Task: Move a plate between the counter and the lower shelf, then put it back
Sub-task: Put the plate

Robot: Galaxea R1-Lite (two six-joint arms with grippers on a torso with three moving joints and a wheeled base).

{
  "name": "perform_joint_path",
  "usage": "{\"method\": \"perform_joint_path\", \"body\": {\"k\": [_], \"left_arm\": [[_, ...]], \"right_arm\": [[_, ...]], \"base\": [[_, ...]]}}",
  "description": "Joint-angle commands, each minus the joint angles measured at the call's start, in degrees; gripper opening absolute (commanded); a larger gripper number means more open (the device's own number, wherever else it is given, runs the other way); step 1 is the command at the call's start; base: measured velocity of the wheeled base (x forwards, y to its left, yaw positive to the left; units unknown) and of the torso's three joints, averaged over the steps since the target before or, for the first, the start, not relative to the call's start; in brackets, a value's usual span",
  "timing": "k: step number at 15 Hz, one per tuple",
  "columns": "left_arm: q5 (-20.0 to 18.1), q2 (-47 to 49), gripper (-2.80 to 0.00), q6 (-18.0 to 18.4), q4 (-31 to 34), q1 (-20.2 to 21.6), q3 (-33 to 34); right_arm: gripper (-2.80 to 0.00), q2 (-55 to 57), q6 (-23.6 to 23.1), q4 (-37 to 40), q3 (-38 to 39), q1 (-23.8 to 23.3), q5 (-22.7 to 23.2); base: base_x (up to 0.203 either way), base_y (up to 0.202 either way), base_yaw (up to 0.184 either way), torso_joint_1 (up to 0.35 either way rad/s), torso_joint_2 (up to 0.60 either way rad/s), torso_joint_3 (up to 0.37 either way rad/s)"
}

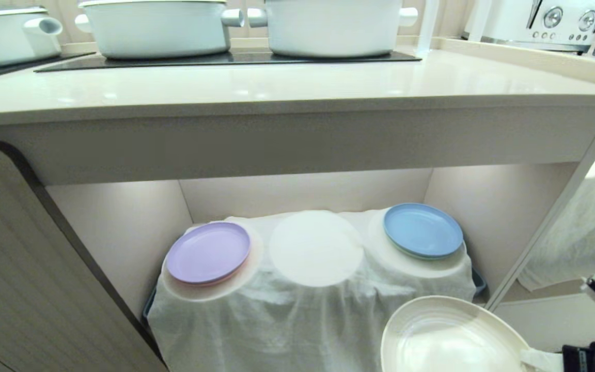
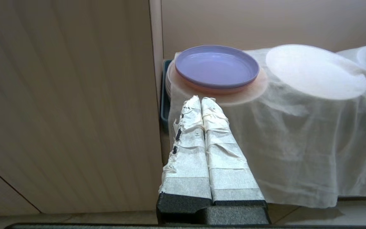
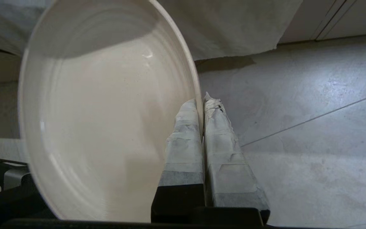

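Right gripper [image 3: 202, 101] pinches the plate [image 3: 106, 111] by its rim; keep it level, lowering squarely onto the shelf's [image 1: 483, 206] bare middle hump [image 1: 315, 248].

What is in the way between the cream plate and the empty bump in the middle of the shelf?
Nothing visible. The plate, pinched by the right end effector, hangs before the shelf; the middle hump is bare.

Left gripper [image 2: 201, 101], fingers together, near the lilac plate [image 2: 216, 66] on white cloth [image 2: 297, 133].
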Motion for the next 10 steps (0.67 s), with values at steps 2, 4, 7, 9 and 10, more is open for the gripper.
{"method": "perform_joint_path", "body": {"k": [2, 4, 7, 9, 10], "left_arm": [[0.1, 0.0, -2.8, -0.1, -0.1, 0.0, 0.0], [0.1, 0.0, -2.8, -0.1, -0.1, 0.1, 0.0], [0.1, 0.0, -2.8, -0.1, -0.1, 0.0, 0.0], [0.1, 0.0, -2.8, -0.1, -0.1, 0.0, 0.0], [0.1, 0.0, -2.8, -0.1, -0.1, 0.0, 0.0]], "right_arm": [[-2.8, 0.1, 0.1, -0.1, 0.1, 0.2, 0.1], [-2.8, 0.1, 0.1, -0.1, -0.1, 0.3, 0.1], [-2.8, 0.1, 0.2, -0.1, -0.1, 0.4, 0.2], [-2.8, 0.0, 0.1, -0.2, -0.2, 0.5, 1.2], [-2.8, 0.0, 0.1, -0.2, -0.6, 0.5, 1.9]], "base": [[0.0, 0.0, 0.0, 0.181, -0.6, -0.292], [0.0, 0.0, 0.0, 0.177, -0.5, -0.288], [0.0, 0.0, 0.0, 0.183, -0.48, -0.282], [0.0, 0.0, 0.0, 0.079, -0.2, -0.122], [0.0, 0.0, 0.0, 0.025, -0.08, -0.05]]}}
